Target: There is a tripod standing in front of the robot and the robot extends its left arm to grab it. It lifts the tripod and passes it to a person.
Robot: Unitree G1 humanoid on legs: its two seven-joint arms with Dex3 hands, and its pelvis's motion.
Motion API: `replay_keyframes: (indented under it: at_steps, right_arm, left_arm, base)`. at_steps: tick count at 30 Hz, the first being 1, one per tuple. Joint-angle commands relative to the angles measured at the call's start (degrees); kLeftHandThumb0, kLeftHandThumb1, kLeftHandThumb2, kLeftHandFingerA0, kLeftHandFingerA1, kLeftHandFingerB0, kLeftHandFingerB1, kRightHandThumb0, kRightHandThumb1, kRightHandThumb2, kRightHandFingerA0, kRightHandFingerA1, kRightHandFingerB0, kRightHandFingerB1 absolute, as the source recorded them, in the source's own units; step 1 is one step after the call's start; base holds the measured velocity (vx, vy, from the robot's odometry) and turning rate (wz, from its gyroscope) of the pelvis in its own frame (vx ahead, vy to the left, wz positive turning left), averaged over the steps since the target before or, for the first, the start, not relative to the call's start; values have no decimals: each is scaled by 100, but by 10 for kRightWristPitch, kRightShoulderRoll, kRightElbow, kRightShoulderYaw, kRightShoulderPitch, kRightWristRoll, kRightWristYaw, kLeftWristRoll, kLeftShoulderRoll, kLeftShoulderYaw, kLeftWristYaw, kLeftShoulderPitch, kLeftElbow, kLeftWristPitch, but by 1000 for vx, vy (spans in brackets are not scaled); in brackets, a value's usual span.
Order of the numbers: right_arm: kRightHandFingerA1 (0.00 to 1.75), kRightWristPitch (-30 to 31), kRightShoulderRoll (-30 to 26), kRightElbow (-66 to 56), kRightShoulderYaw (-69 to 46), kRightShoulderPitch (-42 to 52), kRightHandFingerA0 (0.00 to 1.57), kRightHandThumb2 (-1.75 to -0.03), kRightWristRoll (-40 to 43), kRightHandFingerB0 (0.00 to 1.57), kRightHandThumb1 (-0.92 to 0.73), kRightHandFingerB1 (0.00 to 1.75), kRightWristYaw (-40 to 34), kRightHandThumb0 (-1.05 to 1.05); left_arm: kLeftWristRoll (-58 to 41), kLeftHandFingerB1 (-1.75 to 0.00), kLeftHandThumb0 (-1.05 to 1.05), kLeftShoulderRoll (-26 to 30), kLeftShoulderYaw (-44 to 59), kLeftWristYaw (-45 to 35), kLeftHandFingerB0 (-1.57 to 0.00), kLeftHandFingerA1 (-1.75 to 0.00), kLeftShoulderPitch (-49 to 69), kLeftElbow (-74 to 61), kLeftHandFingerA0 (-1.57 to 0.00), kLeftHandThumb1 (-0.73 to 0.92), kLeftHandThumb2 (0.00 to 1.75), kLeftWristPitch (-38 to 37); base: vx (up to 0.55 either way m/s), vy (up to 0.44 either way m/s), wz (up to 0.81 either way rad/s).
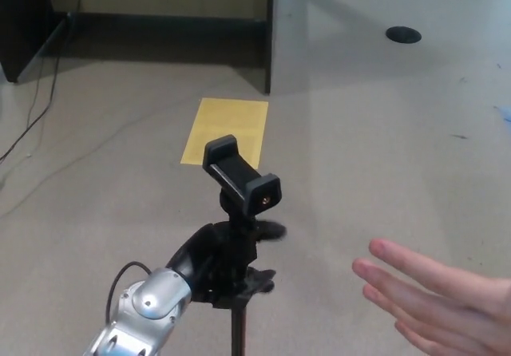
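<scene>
- Nearest to me, at about 7 o'clock, my left hand (217, 262) is wrapping its black fingers (257, 280) tight around the tripod (238, 236), pinching the pole just under the head; the silver forearm is coming up from the bottom edge.
- At about 4 o'clock, a person's hand (435, 296) is reaching in flat with fingers extended, near the tripod but apart from it, not touching.
- My right hand is not showing anywhere.
- At the centre, the tripod is standing upright in my grip, its phone clamp (241, 182) tilting toward 10 o'clock; I cannot see its legs or whether they are off the floor.
- I am judging the grab as done and the lift as probably under way; the handover is what is remaining, since the person is not yet holding it.
- Farther out, at 12 o'clock, a yellow sheet (225, 132) is lying on the grey floor (383, 132), with a dark cabinet edge (270, 45) beyond.
</scene>
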Motion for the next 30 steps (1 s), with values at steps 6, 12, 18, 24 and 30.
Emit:
replay_keyframes:
  at_steps: [6, 12, 18, 24, 30]
  right_arm:
    - [43, 8, -5, 0, 4, 11, 70, -61, -5, 51, -70, 37, 0, -39]
    - [43, 7, -6, -4, 7, 17, 70, -61, -5, 51, -70, 37, 1, -39]
    - [43, 16, -6, 6, 4, 7, 71, -62, -4, 52, -69, 37, 2, -38]
    - [44, 13, -8, 4, 4, 7, 73, -62, -4, 52, -69, 37, 3, -39]
    - [45, 8, -8, -3, 3, 8, 72, -62, -1, 52, -69, 38, 8, -38]
  left_arm:
    - [13, -103, 10, -14, 17, 41, -81, -128, 23, -9, -94, 83, 75, -61]
    - [11, -119, 5, -20, 25, 56, -71, -138, 40, -41, -92, 84, 78, -65]
    - [-34, -119, 5, -33, 54, 34, -76, -136, 44, -192, -95, 81, 82, -34]
    - [-34, -124, -2, -42, 60, 35, -78, -139, 26, -295, -102, 84, 74, 14]
    - [-54, -116, -13, -70, 40, 14, -86, -131, -43, -448, -108, 70, 83, 117]
  base:
    - [0, 0, 0]
    - [0, 0, 0]
    - [0, 0, 0]
    - [0, 0, 0]
    - [0, 0, 0]
